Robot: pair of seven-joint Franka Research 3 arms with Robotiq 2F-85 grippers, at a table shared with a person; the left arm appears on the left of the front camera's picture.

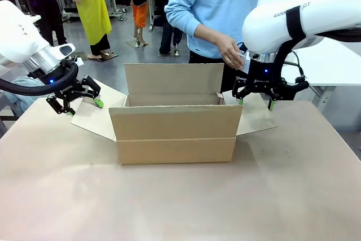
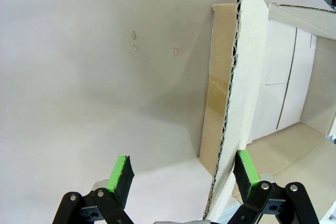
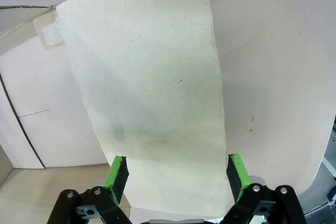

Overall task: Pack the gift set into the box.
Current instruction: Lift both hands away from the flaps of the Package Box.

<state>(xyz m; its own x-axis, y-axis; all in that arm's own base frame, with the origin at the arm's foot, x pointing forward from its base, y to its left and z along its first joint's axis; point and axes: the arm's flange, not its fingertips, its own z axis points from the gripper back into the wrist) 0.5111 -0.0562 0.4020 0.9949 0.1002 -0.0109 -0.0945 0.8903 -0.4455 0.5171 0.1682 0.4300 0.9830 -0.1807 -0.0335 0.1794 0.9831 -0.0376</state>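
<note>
Left tool [image 1: 84, 107] wide open over box [image 1: 175, 136] left flap [image 1: 93, 119]; right tool [image 1: 255, 103] wide open over right flap [image 1: 254, 119]; both empty.

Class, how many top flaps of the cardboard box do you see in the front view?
4. The far flap stands upright; the near flap stands up too; the left flap and the right flap splay outward. None seems hidden.
</note>
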